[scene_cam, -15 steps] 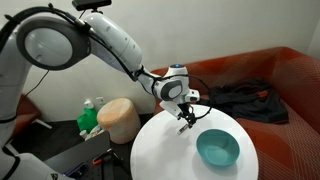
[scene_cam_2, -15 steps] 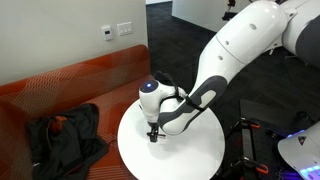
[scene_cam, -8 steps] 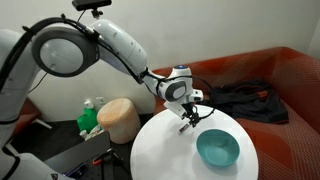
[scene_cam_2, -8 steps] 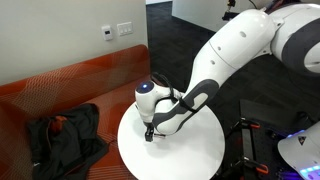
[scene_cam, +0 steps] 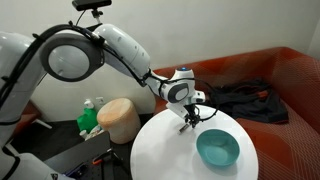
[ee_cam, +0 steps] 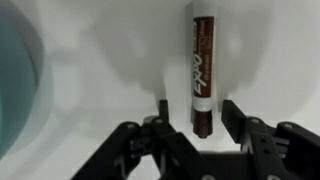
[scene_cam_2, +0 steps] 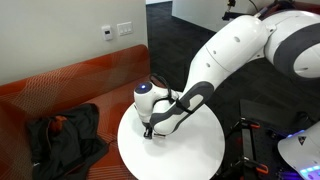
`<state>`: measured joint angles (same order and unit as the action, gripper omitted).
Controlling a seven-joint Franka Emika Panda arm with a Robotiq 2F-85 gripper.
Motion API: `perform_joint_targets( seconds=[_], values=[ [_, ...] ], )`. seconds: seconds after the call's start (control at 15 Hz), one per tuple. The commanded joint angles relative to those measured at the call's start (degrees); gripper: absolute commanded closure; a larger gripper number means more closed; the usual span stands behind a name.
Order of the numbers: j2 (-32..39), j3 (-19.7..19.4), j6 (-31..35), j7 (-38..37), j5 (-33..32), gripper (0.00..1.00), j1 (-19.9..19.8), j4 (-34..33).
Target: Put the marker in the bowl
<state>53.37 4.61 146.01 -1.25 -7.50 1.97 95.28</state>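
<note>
The gripper (ee_cam: 200, 118) is hanging low, its jaws parted around the near end of the marker (ee_cam: 200, 55), apparently not pinching it. The marker is lying on the white table (ee_cam: 100, 60), near the teal bowl (scene_cam: 218, 148).

The arm (scene_cam: 115, 42) stretches from 10 o'clock in an exterior view, wrist bent w/ the gripper (scene_cam: 187, 123) pointing approx. straight down, and in wrist view its fingers (ee_cam: 236, 114) stand apart.

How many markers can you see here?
1. The marker lies on the white table, one end between the open claw's fingers, near the teal bowl. The arm could hide others.
</note>
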Motion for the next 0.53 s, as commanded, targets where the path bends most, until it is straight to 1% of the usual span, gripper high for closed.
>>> perform_joint_targets(
  seconds=[0.0,0.07,0.13,0.33,0.4,0.47],
  values=[
    [1.1,-0.3,-2.5,2.5,1.8,0.48,0.1,-2.5],
    [1.2,-0.3,-2.7,2.5,1.8,0.59,0.1,-2.6],
    [1.3,-0.3,-2.8,2.5,1.8,0.75,0.1,-2.8],
    [0.9,-0.4,-2.8,2.4,1.7,0.99,0.3,-2.6],
    [0.4,-0.4,-2.8,2.1,1.8,1.0,0.4,-2.2],
    [-0.5,0.0,-2.9,2.4,2.0,0.95,0.2,-1.4]
  ],
)
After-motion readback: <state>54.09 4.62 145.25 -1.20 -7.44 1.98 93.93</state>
